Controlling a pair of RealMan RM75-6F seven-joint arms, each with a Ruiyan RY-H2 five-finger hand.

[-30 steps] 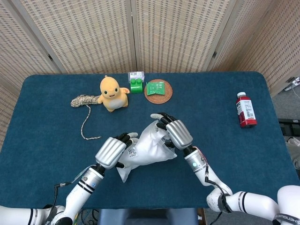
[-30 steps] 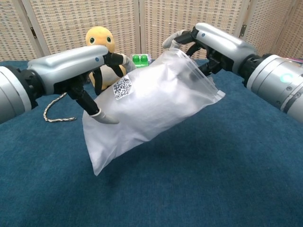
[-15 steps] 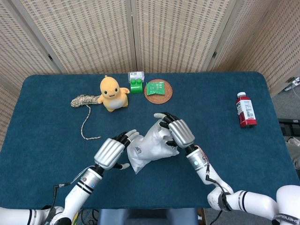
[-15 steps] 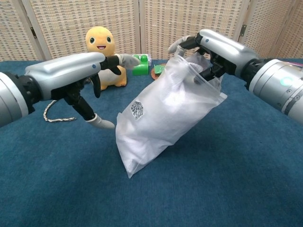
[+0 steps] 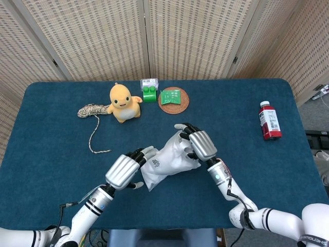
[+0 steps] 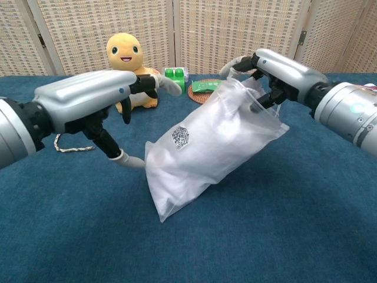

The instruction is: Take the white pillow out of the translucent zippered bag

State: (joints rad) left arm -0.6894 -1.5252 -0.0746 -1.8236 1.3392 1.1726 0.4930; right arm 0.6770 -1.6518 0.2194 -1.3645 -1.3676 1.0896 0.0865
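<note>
1. The bag (image 6: 209, 153) is soft, cloudy plastic, creased and puffed out by the white pillow (image 6: 200, 162) still inside it; a small dark printed square sits on its side. It leans on the blue cloth table (image 5: 51, 149) near the front middle, its lower corner on the cloth and its upper end lifted.
2. The right hand (image 6: 268, 73), with a smooth silver shell and dark fingers, grips the bag's upper end, fingers curled into the bunched plastic.
3. The left hand (image 6: 97, 109) holds nothing; its fingers are spread, one pale fingertip close to the bag's lower left side. Whether it touches the plastic I cannot tell.
4. The zipper line shows along the bag's upper edge by the right hand, but open or closed cannot be made out.
5. At the back stand a rounded yellow plush toy (image 5: 124, 102), a coil of speckled rope (image 5: 91, 111) with a loose tail, a green block (image 5: 149, 92) and a woven round mat (image 5: 174, 100) bearing a green packet (image 5: 170, 96).
6. A red bottle (image 5: 269, 121) lies far right; its label is too small to read.
</note>
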